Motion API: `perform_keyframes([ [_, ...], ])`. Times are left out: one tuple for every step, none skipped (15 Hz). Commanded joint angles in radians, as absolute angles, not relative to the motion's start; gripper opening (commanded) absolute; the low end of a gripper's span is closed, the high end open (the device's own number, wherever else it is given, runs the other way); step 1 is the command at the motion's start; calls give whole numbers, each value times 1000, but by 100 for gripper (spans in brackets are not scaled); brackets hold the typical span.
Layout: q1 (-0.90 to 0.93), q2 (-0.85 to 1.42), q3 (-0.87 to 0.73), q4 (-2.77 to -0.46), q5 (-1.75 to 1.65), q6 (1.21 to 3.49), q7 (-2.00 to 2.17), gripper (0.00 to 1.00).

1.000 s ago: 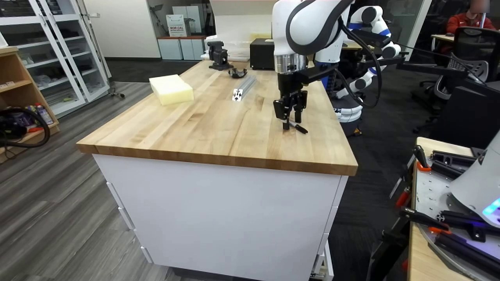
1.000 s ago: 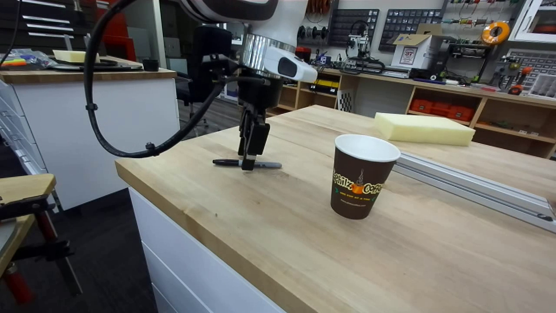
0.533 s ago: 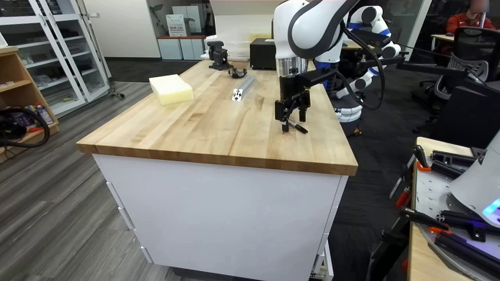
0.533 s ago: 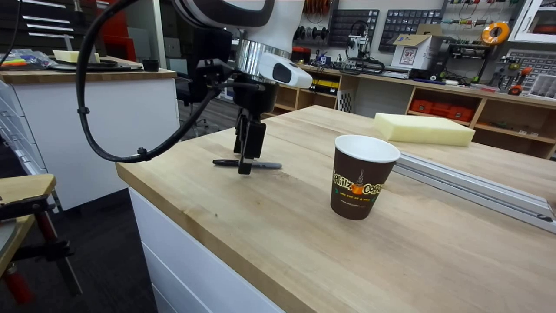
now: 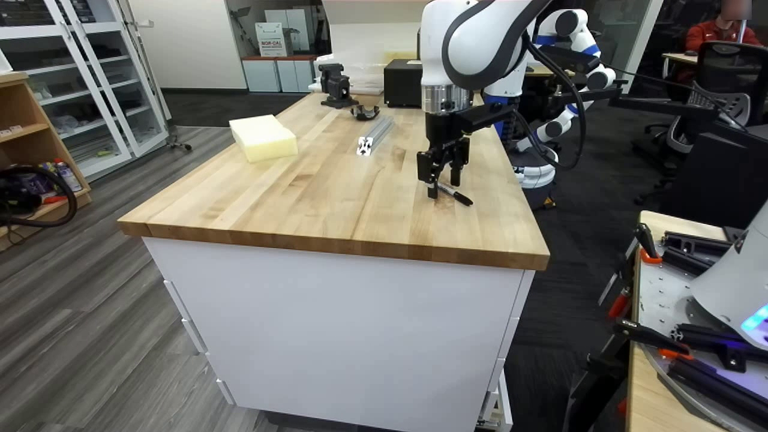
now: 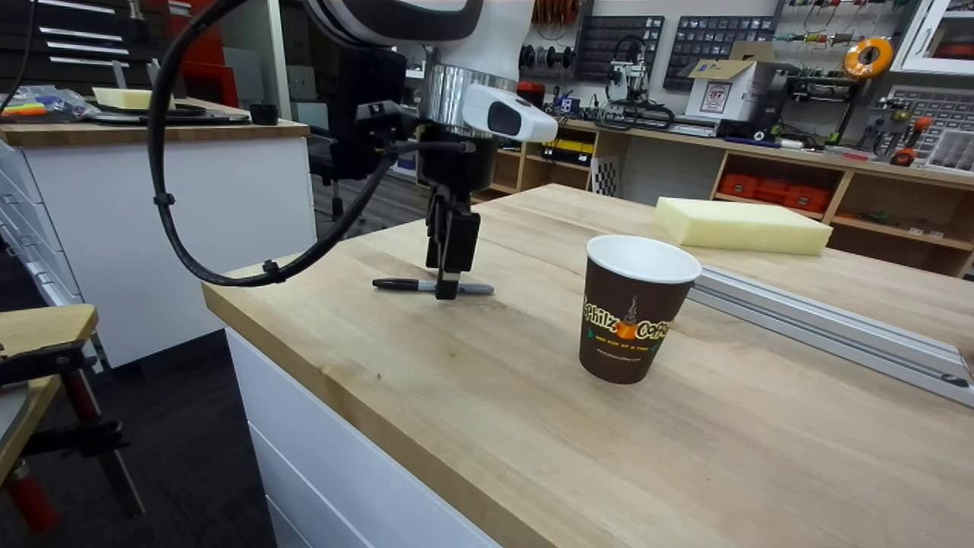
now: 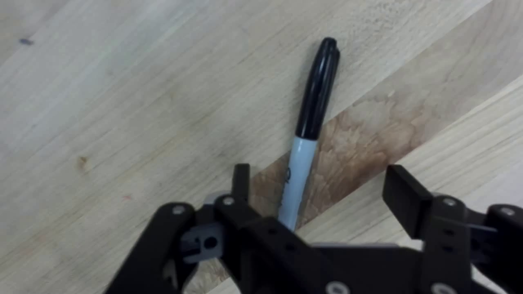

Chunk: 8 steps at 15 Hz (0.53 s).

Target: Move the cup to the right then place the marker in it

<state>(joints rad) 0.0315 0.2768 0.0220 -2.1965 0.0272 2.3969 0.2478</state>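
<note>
The marker [image 7: 310,110], with a black cap and a grey-white barrel, lies flat on the wooden table. My gripper [image 7: 318,183] is open over its barrel, one finger on either side; in the wrist view the marker runs closer to the left-hand finger [image 7: 241,179], and the barrel's end is hidden behind the gripper. Nothing is gripped. In both exterior views the gripper [image 5: 444,187] is low, its fingertips down near the tabletop at the marker. The dark brown cup [image 6: 628,327] with a white rim stands upright, apart from the gripper, in an exterior view.
Beyond the cup lies a silver aluminium profile [image 6: 829,331], with a pale yellow foam block [image 6: 746,228] behind it. The table's front edge [image 5: 348,247] is close to the marker. A black box [image 5: 403,83] and a black clamp-like device [image 5: 337,87] stand at the far end.
Over the last second my gripper shifted slightly toward the marker's cap, then back toward the grey end and a little upward. Its jaws spread wider, then narrowed somewhat. Marker and cup have not moved.
</note>
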Motion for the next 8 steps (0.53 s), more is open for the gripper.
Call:
perform_keyframes([
  [53, 277, 1, -2202, -2, 2435, 280, 53],
  [54, 277, -1, -2204, -8, 2442, 282, 47],
  [55, 277, -2, -2205, -14, 2448, 285, 39],
  [56, 277, -3, -2206, -19, 2452, 287, 33],
  [57, 277, -3, -2207, -22, 2457, 290, 26],
  [58, 275, -3, -2207, -23, 2458, 292, 20],
  [59, 275, -4, -2205, -24, 2459, 292, 13],
  [60, 274, -4, -2202, -26, 2454, 292, 8],
])
